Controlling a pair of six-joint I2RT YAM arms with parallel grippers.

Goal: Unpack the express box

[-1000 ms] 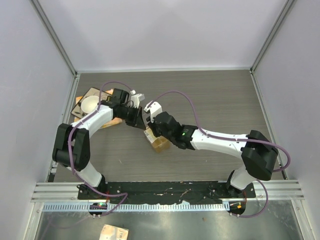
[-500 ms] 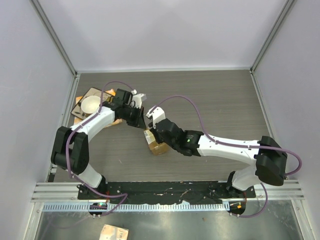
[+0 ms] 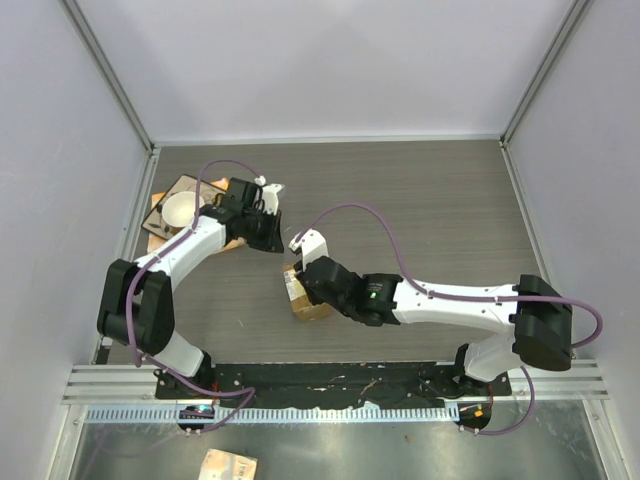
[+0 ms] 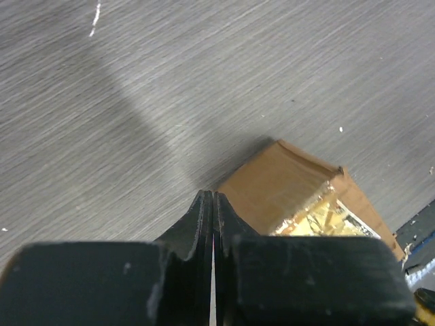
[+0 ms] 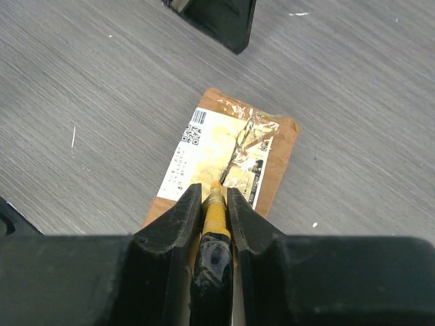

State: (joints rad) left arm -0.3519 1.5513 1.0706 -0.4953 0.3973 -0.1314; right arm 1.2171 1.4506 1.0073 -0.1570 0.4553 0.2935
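Observation:
The express box is a small brown parcel lying flat on the table, its taped white label facing up. My right gripper hangs over its far end, shut on a yellow utility knife. The knife's tip rests at a torn slit in the tape. My left gripper is shut and holds nothing, a short way up and left of the box. In the left wrist view those fingertips sit just left of the box's corner. They also show as a dark tip at the top of the right wrist view.
A flat brown-and-orange card with a white cup lies at the far left beside the left arm. Frame posts and grey walls ring the table. The black base rail runs along the near edge.
My left gripper has moved slightly away from the box and stayed shut. The right arm has swung toward the near edge with the knife, and the box has slid slightly the same way.

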